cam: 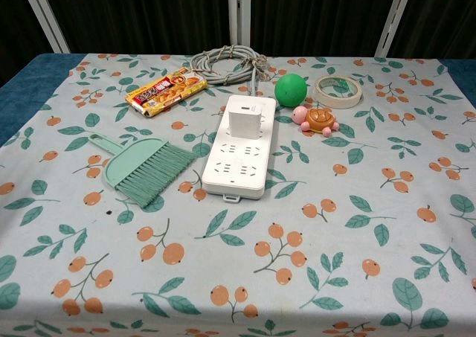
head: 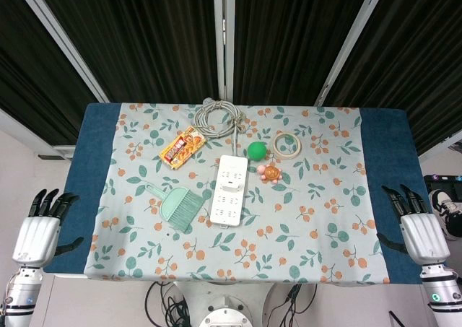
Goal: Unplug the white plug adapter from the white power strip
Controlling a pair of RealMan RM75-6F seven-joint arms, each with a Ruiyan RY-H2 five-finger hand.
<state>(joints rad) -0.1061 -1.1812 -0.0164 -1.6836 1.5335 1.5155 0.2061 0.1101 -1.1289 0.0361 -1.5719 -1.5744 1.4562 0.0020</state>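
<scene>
Nearest the camera lies the white power strip [cam: 239, 152], lengthwise at the middle of the floral-clothed surface [cam: 357, 277], with the white plug adapter [cam: 245, 120] seated in its far half. Left of the strip rests a green hand brush [cam: 137, 169]; beyond that, a snack packet [cam: 165, 91]. Behind the strip coils its grey cable [cam: 227, 62]. Right of the strip sit a green ball [cam: 290, 89], toy turtle [cam: 318, 119] and tape roll [cam: 337, 91]. Well apart from the strip, off the surface's side edges, the left hand [head: 40, 229] and right hand [head: 419, 226] hover, fingers extended, holding nothing.
</scene>
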